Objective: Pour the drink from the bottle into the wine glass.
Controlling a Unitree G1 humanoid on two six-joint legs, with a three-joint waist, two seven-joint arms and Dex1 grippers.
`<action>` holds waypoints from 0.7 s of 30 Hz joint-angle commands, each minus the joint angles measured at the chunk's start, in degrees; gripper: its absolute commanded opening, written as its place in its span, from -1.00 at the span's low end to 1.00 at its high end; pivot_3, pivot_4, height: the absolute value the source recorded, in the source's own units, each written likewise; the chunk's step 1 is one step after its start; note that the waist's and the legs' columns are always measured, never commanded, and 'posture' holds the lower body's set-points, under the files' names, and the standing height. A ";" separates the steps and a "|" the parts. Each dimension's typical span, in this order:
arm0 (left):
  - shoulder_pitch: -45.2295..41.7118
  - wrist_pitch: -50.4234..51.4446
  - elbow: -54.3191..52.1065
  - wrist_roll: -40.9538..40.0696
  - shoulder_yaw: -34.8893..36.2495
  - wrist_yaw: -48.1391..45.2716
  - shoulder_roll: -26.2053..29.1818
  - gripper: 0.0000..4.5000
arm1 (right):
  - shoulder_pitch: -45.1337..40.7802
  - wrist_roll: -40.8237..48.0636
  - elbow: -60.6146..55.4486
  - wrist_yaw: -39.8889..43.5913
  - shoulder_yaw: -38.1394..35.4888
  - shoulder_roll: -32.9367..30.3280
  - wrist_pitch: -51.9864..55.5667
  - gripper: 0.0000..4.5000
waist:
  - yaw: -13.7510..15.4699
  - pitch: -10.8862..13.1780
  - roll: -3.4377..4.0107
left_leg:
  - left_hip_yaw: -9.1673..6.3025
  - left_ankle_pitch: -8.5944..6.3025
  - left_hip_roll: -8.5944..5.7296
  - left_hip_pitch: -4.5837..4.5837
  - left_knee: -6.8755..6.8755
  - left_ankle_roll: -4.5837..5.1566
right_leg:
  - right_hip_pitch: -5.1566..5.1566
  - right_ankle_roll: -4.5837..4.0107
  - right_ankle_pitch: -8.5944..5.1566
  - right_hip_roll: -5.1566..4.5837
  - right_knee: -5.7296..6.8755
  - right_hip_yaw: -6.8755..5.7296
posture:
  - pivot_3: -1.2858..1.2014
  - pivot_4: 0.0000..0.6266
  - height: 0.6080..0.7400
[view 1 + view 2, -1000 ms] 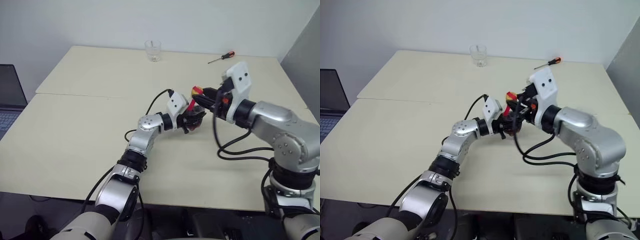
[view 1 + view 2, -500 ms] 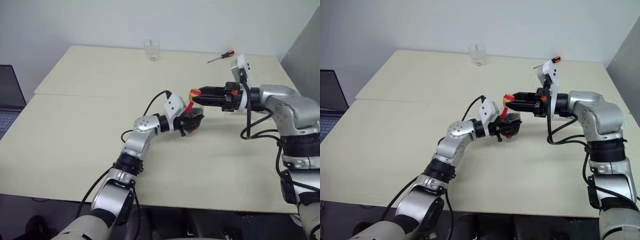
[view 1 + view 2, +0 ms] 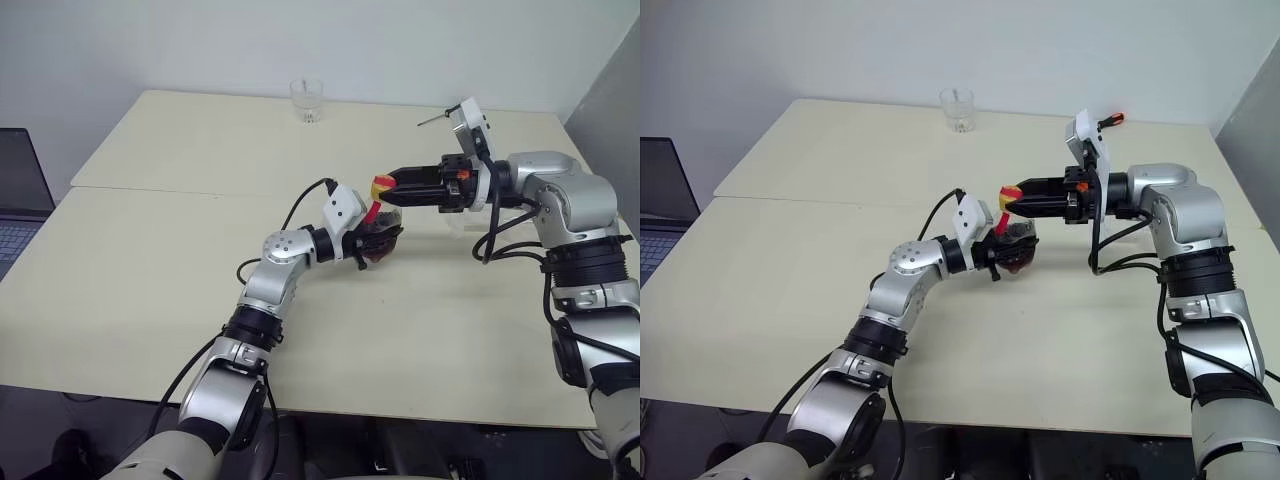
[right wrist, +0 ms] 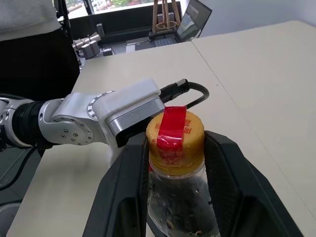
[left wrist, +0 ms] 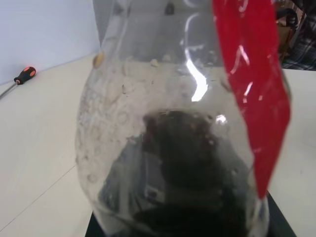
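The bottle [image 3: 384,226] leans a little above the table, its bulbous body held in my left gripper [image 3: 376,244], which is shut on it. Dark drink [image 5: 182,168] lies low in the clear body, beside the red label strip [image 5: 252,84]. My right gripper [image 3: 392,181] reaches in level from the right, and its two black fingers [image 4: 131,187] press both sides of the yellow, red-taped cap [image 4: 175,136]. A faint clear shape [image 3: 462,217] shows under my right wrist. I cannot tell whether it is the wine glass, as the arm hides the rest.
A short clear tumbler [image 3: 306,100] stands at the table's far edge. A screwdriver with an orange handle [image 3: 1110,119] lies at the far right, behind my right wrist. A laptop [image 3: 18,205] sits off the table's left side. A seam [image 3: 180,190] crosses the tabletop.
My right arm has swung its elbow out to the right and the gripper has turned around the cap, so it points left. The left gripper and the bottle have stayed put.
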 commanded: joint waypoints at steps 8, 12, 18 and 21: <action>-2.04 -1.55 -1.25 0.29 -1.55 0.67 -2.02 -0.50 | -0.11 5.34 -8.23 4.11 0.26 0.87 6.10 0.20 | -0.01 0.00 0.02 | 0.00 0.00 0.00 0.00 0.02 0.00 | 0.00 0.00 0.00 -0.01 0.01 0.02 | 0.03 -0.52 1.00; -2.28 -1.79 -0.99 0.20 -1.88 0.87 -2.26 -0.50 | 2.93 8.19 -13.44 2.96 -1.59 -1.00 10.08 0.83 | 0.05 0.00 0.01 | -0.02 0.00 0.00 -0.01 0.03 0.00 | 0.01 0.00 0.00 0.00 0.01 0.00 | 0.03 -0.52 1.00; -1.37 -1.44 -1.84 -0.22 -2.18 1.13 -1.74 -0.51 | 12.99 13.42 -24.74 -5.73 -12.65 -6.58 14.16 1.00 | 0.48 0.00 0.01 | -0.06 0.00 -0.05 -0.03 0.10 0.00 | 0.07 0.00 0.00 -0.08 0.00 0.02 | 0.03 -0.52 1.00; -1.00 -1.20 -1.99 -0.40 -2.54 0.93 -1.74 -0.53 | 18.51 16.26 -31.96 -11.88 -18.05 -7.43 16.01 1.00 | 0.19 0.00 0.01 | -0.08 0.00 -0.09 -0.02 0.13 0.00 | 0.08 0.01 0.00 -0.11 0.03 0.04 | 0.03 -0.52 1.00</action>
